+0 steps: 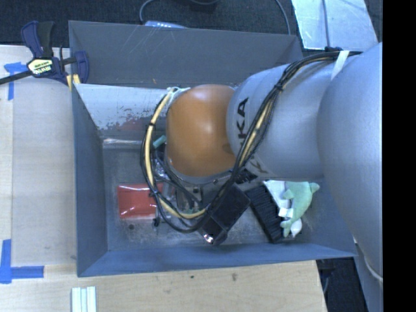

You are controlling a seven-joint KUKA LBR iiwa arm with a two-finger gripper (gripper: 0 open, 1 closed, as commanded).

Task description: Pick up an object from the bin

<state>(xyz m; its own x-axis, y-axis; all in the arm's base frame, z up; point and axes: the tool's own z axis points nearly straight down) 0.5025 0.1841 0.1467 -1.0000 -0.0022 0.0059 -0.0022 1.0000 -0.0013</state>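
Claw low in the grey bin, beside a red packet.

The arm (292,129) reaches in from the right, and its orange cover (198,132) sits over the middle of the bin (88,187), with yellow and black cables (151,148) looped down its left side. Under the cover the claw (177,200) hangs near the bin floor, mostly hidden by the cover and cables; whether it is wide or narrow I cannot tell, and nothing can be seen held in it. A flat red packet (135,201) lies on the floor at the left, its right edge just beside the claw. A black block (224,216) lies tilted near the front wall. Further right, a black brush (265,210) lies touching a pale green and white dolphin-shaped toy, partly under the arm.
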